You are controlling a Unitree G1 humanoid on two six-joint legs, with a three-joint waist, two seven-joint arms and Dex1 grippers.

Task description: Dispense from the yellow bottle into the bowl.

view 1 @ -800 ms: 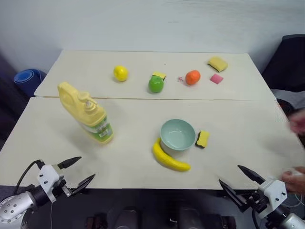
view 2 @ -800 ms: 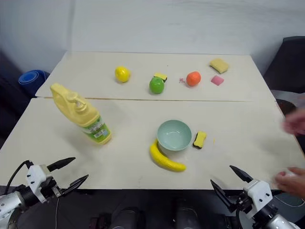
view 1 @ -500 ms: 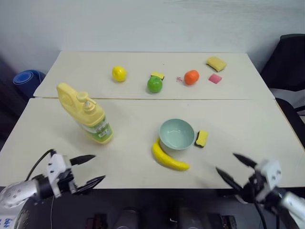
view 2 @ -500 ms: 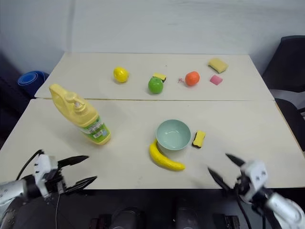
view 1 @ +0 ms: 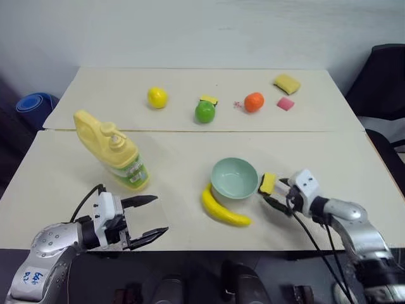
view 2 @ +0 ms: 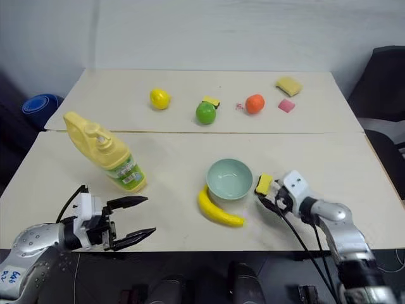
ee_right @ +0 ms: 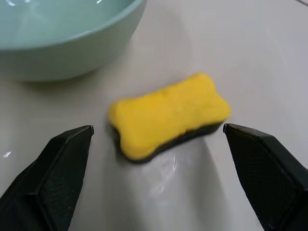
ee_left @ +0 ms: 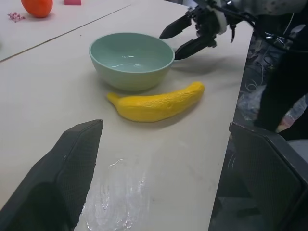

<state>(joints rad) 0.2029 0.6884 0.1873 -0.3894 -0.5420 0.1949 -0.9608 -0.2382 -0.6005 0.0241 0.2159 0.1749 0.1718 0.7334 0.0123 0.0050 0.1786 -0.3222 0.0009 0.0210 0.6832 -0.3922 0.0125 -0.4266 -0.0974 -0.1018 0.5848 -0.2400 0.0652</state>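
The yellow bottle (view 1: 114,155) stands tilted on the left of the near table, with its pump top up. At mid-table sits the pale green bowl (view 1: 234,178), which looks empty (ee_left: 131,57). Over the table's front edge, below and right of the bottle and apart from it, my left gripper (view 1: 158,215) is open. My right gripper (view 1: 271,193) is open just right of the bowl, its fingers (ee_right: 53,178) either side of a small yellow sponge (ee_right: 168,115) and clear of it.
A banana (view 1: 224,212) lies against the bowl's front. The far table holds a lemon (view 1: 157,97), a green apple (view 1: 205,111), an orange (view 1: 254,102), a yellow sponge (view 1: 288,83) and a pink piece (view 1: 285,104). A black chair (view 1: 383,82) stands at right.
Both arms have come forward over the table. My right gripper moved left up to the sponge by the bowl, my left moved right. The person's hand at the right edge is gone.
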